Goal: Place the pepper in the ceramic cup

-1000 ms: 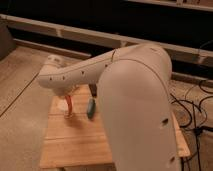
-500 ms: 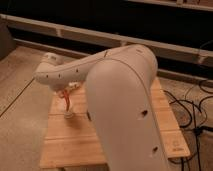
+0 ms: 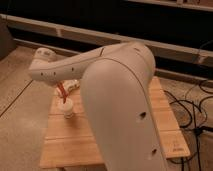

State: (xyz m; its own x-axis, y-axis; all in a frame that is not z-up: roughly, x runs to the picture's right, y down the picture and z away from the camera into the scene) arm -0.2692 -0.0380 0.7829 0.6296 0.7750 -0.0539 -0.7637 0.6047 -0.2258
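Note:
The pepper point(image 3: 61, 92) is a thin red strip hanging just under my white arm, left of centre. My gripper point(image 3: 69, 86) is tucked under the forearm and holds the pepper from above. Directly below stands the ceramic cup point(image 3: 67, 108), small and cream-white, on the wooden table point(image 3: 65, 145). The pepper's lower tip reaches the cup's rim. My bulky upper arm point(image 3: 120, 105) hides the middle and right of the table.
Black cables point(image 3: 192, 107) lie on the floor to the right of the table. Speckled floor point(image 3: 20, 110) spreads out on the left. A dark wall with a pale ledge point(image 3: 165, 47) runs along the back.
My arm has swung left and closer to the camera, covering the blue block that showed beside the cup. The pepper stays over the cup.

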